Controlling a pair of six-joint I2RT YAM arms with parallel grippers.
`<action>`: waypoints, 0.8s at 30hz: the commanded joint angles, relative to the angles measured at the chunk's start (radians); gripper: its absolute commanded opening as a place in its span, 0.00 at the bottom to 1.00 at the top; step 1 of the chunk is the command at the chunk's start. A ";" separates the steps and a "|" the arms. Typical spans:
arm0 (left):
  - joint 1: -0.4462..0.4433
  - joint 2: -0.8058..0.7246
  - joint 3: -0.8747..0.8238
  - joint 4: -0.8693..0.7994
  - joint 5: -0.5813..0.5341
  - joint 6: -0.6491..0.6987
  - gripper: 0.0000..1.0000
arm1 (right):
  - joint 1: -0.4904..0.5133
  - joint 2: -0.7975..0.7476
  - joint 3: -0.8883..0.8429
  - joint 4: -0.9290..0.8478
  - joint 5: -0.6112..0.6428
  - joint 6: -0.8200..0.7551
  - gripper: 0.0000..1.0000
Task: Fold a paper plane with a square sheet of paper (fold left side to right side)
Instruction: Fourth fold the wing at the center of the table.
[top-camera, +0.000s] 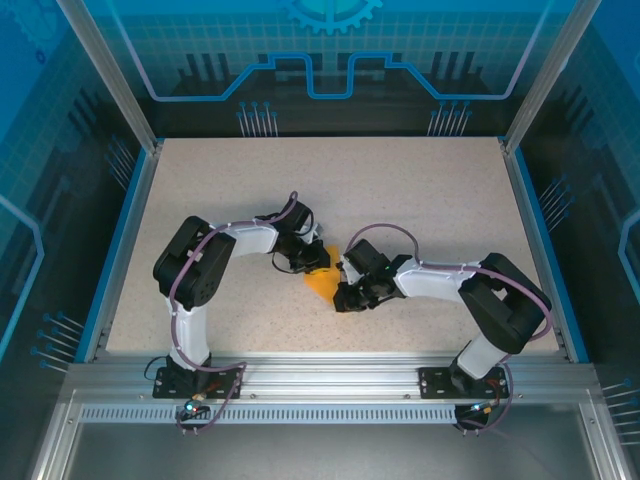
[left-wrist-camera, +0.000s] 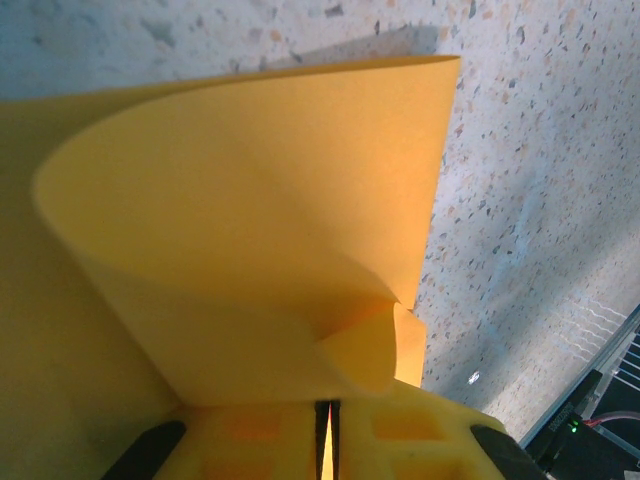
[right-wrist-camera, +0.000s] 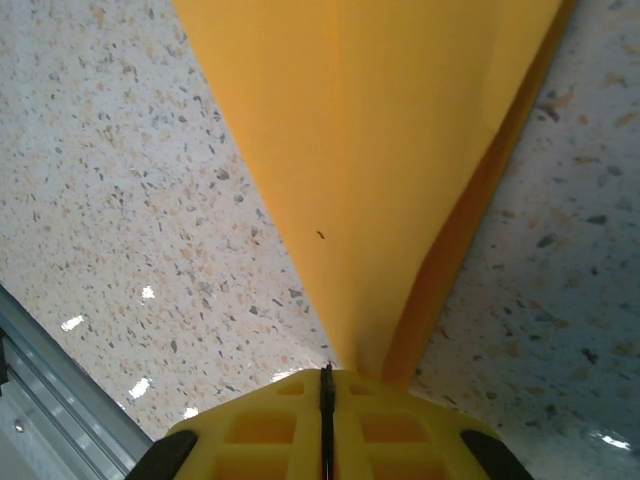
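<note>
Two grippers share one thin sheet, and that is where the risk lies. The left gripper (top-camera: 303, 260), reaching in from about 10 o'clock of the sheet in the top view, has its fingers pinched tight on an edge of the square sheet of paper (top-camera: 322, 284). The sheet sits just toward 6 o'clock of the middle of the speckled tabletop (top-camera: 420, 190), partly lifted between the two arms. In the left wrist view the paper bulges up in a broad open loop rather than lying flat, and a small corner curls over right at the fingertips. Pressed down from this shape, the crease could, I judge, land crooked or trap that curl as a stray wrinkle. The right gripper (top-camera: 347, 290), coming from about 4 o'clock, is likewise clamped on the sheet, at a narrow point from which the paper fans away toward 12 o'clock in its wrist view. With both ends pinned, a pull apart may tear the paper or drag it out of one grip, and mismatched paths would skew the left-to-right fold so the edges fail to meet.
</note>
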 joint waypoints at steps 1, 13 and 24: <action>0.000 0.048 -0.032 -0.120 -0.113 0.024 0.14 | -0.001 0.021 0.003 -0.042 0.012 0.006 0.09; -0.001 0.048 -0.034 -0.119 -0.120 0.023 0.14 | -0.003 0.023 -0.033 -0.055 0.015 0.017 0.09; -0.001 0.055 -0.023 -0.131 -0.120 0.026 0.14 | -0.006 0.018 -0.070 -0.022 -0.008 0.036 0.08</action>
